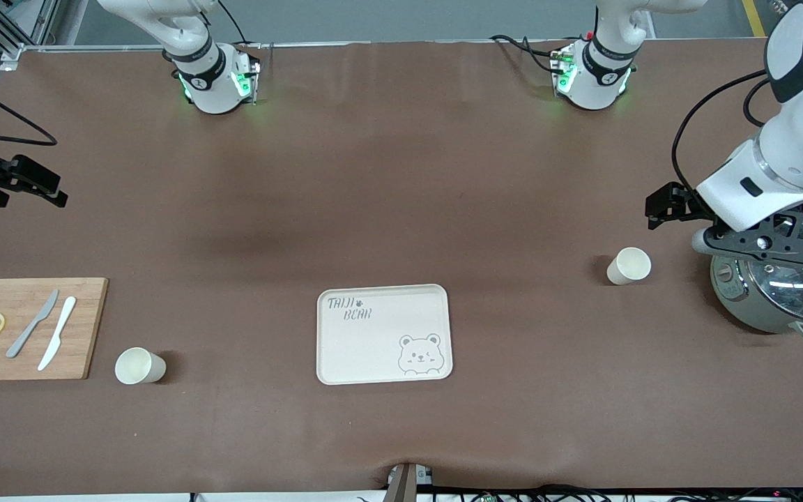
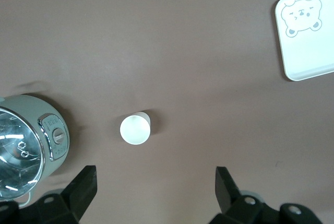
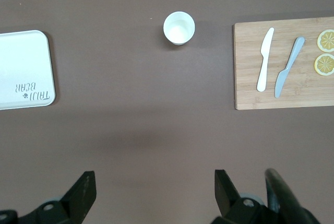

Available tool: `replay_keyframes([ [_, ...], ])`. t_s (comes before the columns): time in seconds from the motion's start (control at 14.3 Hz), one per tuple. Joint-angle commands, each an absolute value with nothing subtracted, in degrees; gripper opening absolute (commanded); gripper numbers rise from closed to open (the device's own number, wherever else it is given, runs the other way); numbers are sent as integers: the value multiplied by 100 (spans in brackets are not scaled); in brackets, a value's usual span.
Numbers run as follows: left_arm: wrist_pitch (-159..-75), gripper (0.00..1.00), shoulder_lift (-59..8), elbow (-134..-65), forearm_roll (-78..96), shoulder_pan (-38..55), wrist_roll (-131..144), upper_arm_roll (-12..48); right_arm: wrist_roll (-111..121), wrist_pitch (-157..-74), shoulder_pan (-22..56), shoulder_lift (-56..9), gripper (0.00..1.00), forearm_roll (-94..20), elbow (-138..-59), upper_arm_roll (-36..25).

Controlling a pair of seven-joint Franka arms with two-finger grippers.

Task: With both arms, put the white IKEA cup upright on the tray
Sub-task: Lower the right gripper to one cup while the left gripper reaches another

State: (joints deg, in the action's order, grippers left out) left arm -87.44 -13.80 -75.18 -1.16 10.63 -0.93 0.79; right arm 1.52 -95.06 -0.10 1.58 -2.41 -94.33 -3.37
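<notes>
The cream tray (image 1: 382, 335) with the bear drawing lies mid-table, bare; its corners show in the left wrist view (image 2: 308, 41) and the right wrist view (image 3: 23, 70). One white cup (image 1: 629, 265) stands mouth up toward the left arm's end, beside the pot; it also shows in the left wrist view (image 2: 135, 129). A second white cup (image 1: 139, 365) stands mouth up beside the cutting board; it also shows in the right wrist view (image 3: 179, 27). My left gripper (image 1: 666, 206) (image 2: 155, 192) is open and empty, high over the table by the first cup. My right gripper (image 1: 25, 183) (image 3: 154, 195) is open and empty, high over the right arm's end.
A wooden cutting board (image 1: 28, 328) (image 3: 284, 65) with two knives and two lemon slices lies at the right arm's end. A pale green electric pot with a glass lid (image 1: 778, 293) (image 2: 26, 145) stands at the left arm's end, partly under the left wrist.
</notes>
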Motion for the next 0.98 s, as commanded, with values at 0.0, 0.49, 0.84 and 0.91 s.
replay_keyframes([
  [0.0, -8692, 100, -1354, -7515, -264, 1081, -35, 105, 35, -9510, 35, 308, 100, -141, -9554, -334],
  [0.49, -10193, 100, -1775, -8602, -422, 143, -1394, 105, 35, -9519, 26, 281, 100, -141, -9545, -334],
  [0.84, -11922, 100, -1662, -10191, -430, -97, -1802, 105, 70, -9580, 97, -8, 100, -141, -9431, -334],
  [0.91, -12283, 100, -1557, -10569, -431, -105, -1802, 105, 62, -9650, 88, -148, 100, -149, -9431, -334],
])
